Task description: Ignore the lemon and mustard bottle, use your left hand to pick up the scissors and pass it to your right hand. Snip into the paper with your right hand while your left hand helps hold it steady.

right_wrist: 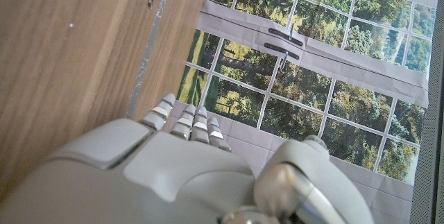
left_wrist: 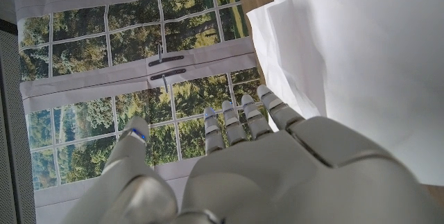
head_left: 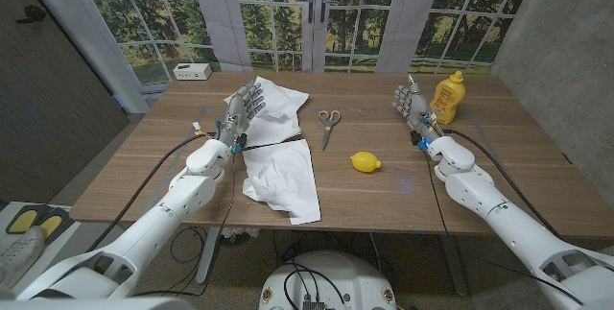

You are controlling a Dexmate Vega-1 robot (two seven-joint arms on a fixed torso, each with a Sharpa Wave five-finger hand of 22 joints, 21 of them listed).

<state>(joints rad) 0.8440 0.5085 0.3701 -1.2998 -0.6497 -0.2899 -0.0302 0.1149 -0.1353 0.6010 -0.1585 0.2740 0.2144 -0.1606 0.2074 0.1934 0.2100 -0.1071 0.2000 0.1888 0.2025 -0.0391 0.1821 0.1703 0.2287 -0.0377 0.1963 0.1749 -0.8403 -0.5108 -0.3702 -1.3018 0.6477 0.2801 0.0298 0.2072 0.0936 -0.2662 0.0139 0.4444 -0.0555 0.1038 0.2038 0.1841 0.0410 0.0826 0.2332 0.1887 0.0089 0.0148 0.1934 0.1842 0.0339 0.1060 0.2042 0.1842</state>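
Scissors point(head_left: 328, 123): one; paper sheets point(head_left: 281, 161): two.

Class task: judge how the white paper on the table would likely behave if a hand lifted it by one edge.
The paper looks thin and creased, so it would probably droop rather than stay stiff. It likely weighs little and could slide on the smooth wooden table.

A wooden tabletop point(head_left: 384, 180) stands before a backdrop point(head_left: 317, 12) printed with paned windows and green trees. A grey wall point(head_left: 561, 32) rises right; a dark panel point(head_left: 48, 89) stands left.
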